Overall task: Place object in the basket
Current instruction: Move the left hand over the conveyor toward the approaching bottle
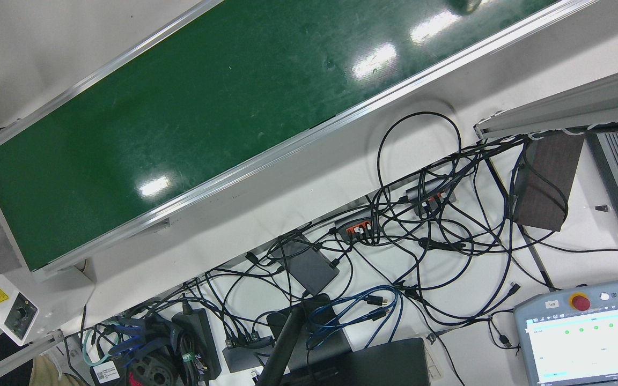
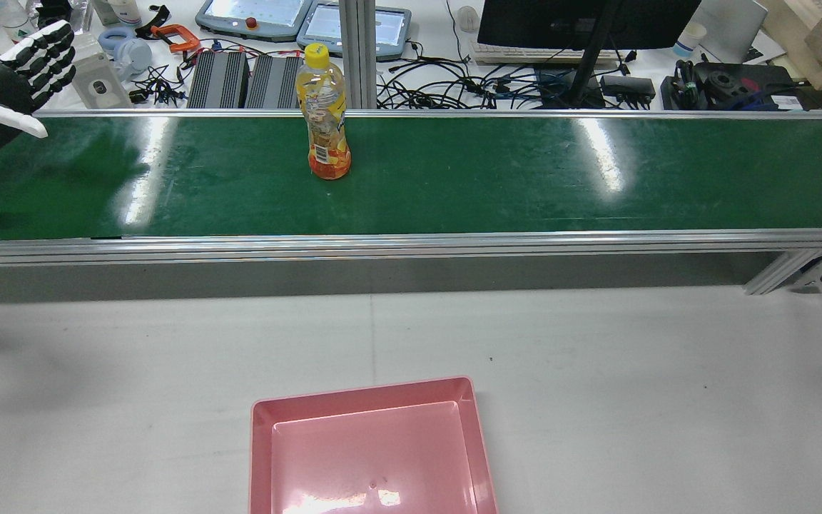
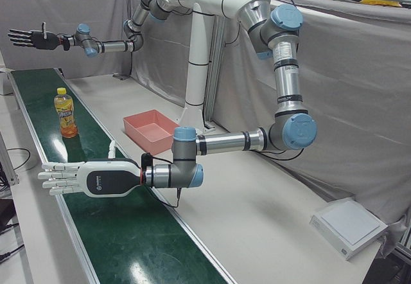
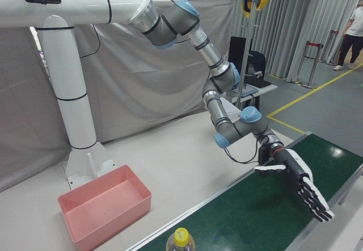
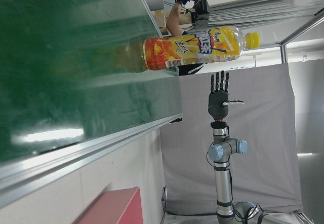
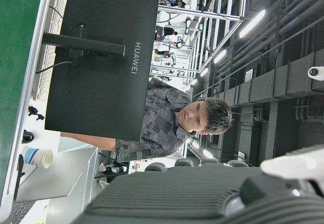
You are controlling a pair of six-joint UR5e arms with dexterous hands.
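Shows the yellow-capped drink bottle [image 2: 325,114] standing upright and alone on the green conveyor belt [image 2: 525,171], about midway between the rails, touched by nothing; puts the empty pink basket [image 2: 375,450] on the grey table [image 2: 632,371] on the robot's side, well apart from the bottle and across the near aluminium rail [image 2: 411,243]; finds the left hand [image 2: 4,78] hovering over one end of the belt, well apart from the bottle, palm open, fingers stretched straight and slightly apart, thumb angled off, holding nothing; catches the right hand [image 3: 29,38] raised in the air toward the other end, likewise empty, fingers splayed wide.

Looks most likely to go wrong at first contact: tall and narrow, so liable to tip if struck high or from one side before being fully enclosed; once down, apt to roll along the belt or off it. Gives no sign of belt motion either way; with a running belt, risks drifting out of the line of approach. Appears smooth and round, so prone to slipping or twisting in a loose grasp, or buckling under a hard one; could clip the near rail on a low carry; could topple over the basket's low wall if released upright or from too high.
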